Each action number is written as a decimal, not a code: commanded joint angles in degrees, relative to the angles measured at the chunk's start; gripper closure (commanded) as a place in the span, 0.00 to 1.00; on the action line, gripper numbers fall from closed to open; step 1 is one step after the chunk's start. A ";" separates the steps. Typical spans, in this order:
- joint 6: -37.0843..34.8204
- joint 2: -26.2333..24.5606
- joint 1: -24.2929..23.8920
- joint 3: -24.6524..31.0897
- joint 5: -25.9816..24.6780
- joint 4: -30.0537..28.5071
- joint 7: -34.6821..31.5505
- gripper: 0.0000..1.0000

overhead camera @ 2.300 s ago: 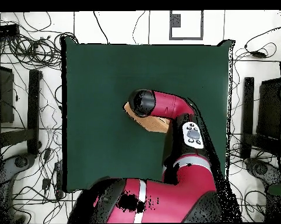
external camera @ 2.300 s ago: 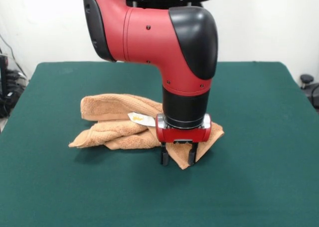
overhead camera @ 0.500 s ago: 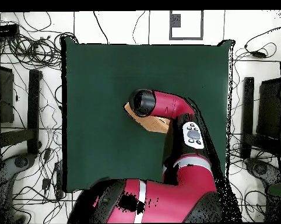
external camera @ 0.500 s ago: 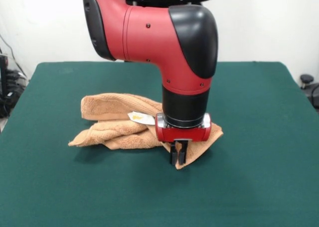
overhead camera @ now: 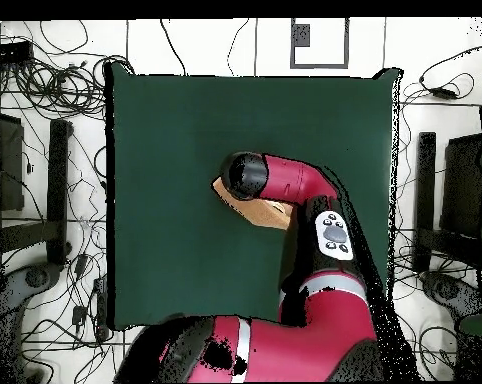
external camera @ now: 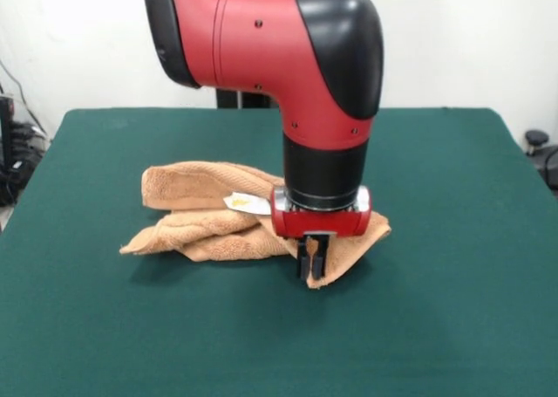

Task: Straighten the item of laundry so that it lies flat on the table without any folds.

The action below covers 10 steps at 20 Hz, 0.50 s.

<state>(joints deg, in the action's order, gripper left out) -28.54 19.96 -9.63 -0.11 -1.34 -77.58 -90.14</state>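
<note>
The light-brown terry towel (external camera: pixel 205 214) lies crumpled and folded over itself on the dark green table (external camera: pixel 436 266), left of centre in the front view. Its white tag with yellow print (external camera: pixel 247 204) shows on top. My gripper (external camera: pixel 313 263) points straight down at the towel's near right corner, with its fingers close together on the cloth there. In the overhead view the arm covers most of the towel (overhead camera: pixel 268 211), and the gripper is hidden under the arm.
The table's green cloth (overhead camera: pixel 165 150) stretches wide on all sides of the towel. Cables and equipment (overhead camera: pixel 45 200) lie on the floor beside the table's edges.
The arm has shifted slightly toward the camera and lifted a little. The towel's near right corner has risen with the gripper. The rest of the towel has not moved.
</note>
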 commanded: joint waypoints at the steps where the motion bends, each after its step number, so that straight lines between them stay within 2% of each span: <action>1: -7.07 5.87 1.96 2.11 0.69 -6.76 -7.36 1.00; 10: -10.34 9.49 1.65 2.31 0.83 -7.79 -7.06 1.00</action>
<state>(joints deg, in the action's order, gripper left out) -31.79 27.45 -9.56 -0.13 -1.49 -79.79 -90.14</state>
